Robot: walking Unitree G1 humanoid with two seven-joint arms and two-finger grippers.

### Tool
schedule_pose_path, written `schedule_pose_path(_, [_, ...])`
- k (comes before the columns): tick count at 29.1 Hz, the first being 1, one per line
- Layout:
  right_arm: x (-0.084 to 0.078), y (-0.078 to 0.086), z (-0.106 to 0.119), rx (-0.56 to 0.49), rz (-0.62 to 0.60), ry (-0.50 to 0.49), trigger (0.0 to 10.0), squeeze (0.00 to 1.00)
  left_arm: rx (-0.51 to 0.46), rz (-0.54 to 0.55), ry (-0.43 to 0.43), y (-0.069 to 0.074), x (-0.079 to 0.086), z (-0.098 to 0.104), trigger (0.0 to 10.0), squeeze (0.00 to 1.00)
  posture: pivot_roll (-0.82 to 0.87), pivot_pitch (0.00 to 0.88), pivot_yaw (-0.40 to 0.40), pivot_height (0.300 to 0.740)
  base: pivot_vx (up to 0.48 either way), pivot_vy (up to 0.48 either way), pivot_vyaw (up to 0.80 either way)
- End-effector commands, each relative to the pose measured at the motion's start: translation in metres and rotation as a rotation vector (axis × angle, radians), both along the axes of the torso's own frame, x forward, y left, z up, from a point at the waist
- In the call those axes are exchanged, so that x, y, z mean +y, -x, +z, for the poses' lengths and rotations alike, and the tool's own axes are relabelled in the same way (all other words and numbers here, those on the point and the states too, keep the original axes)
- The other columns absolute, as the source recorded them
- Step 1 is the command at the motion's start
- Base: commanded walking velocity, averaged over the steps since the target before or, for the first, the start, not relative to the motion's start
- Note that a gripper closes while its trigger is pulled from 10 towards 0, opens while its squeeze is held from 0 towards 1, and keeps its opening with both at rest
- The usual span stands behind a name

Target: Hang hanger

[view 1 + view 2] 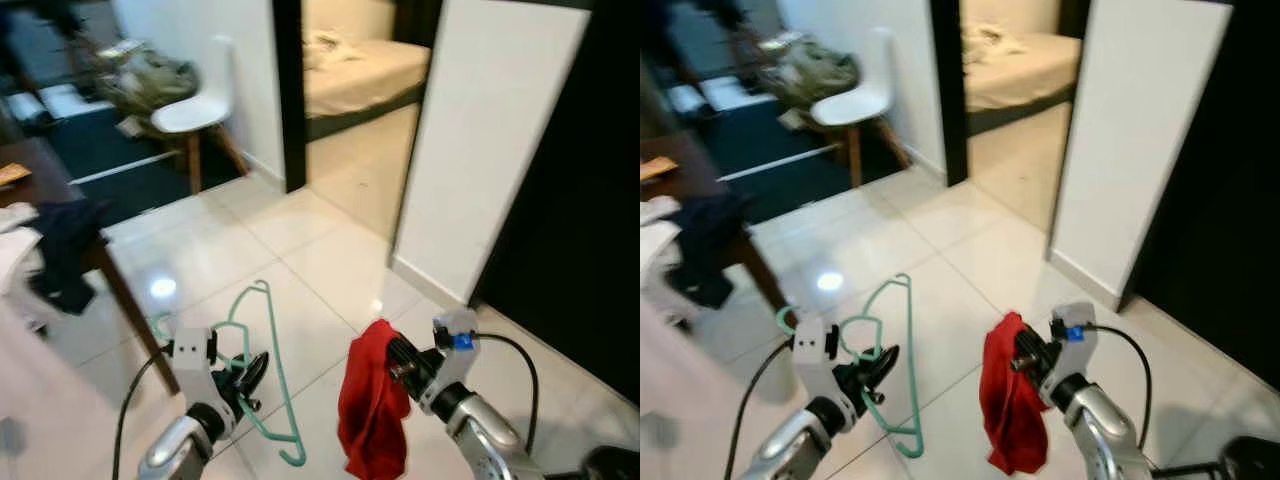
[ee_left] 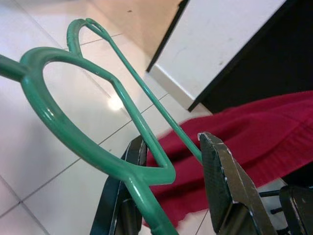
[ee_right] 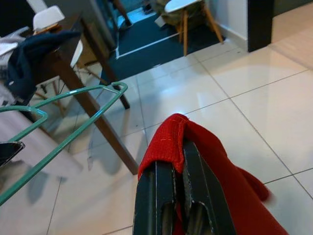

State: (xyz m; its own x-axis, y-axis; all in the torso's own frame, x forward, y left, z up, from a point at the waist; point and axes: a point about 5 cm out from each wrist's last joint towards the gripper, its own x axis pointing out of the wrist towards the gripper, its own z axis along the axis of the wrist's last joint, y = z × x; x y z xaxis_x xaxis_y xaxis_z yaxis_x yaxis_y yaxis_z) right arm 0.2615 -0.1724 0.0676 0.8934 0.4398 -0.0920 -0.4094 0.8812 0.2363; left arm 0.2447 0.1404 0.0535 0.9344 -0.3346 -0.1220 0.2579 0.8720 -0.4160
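A green wire hanger [image 1: 283, 375] hangs in front of me over the white tile floor, and my left gripper [image 1: 248, 378] is shut on it near its hook. In the left wrist view the thick green frame [image 2: 73, 142] curves past the black fingers [image 2: 222, 176]. A red cloth [image 1: 370, 410] drapes down from my right gripper [image 1: 397, 357], which is shut on the cloth's top fold. The right wrist view has the red cloth [image 3: 215, 161] folded over the closed fingers [image 3: 168, 191]. Hanger and cloth are side by side, a small gap apart.
A dark wooden table [image 1: 130, 305] with heaped clothes [image 1: 60, 245] stands at my left. A white chair [image 1: 200, 105] is against the far wall. Ahead, a doorway gives onto a bed [image 1: 360, 65]. A white door panel [image 1: 490, 140] and a dark cabinet [image 1: 590, 200] stand at right.
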Motion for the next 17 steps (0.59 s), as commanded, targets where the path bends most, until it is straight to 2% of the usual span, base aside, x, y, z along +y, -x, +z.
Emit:
schedule_pose_path(1, [0.0025, -0.0011, 0.0023, -0.016, 0.009, -0.003, 10.0, 0.0, 0.012, -0.002, 0.006, 0.0012, 0.0, -0.0017, 10.0, 0.0, -0.01, 0.0, -0.022, 0.74, 0.0, 0.0, 0.67])
schedule_pose_path(17, [0.0047, -0.0003, 0.0022, -0.019, 0.022, -0.028, 10.0, 0.0, 0.018, -0.005, 0.008, 0.0014, 0.0027, -0.0032, 10.0, 0.0, -0.01, 0.0, -0.019, 0.74, 0.0, 0.0, 0.66])
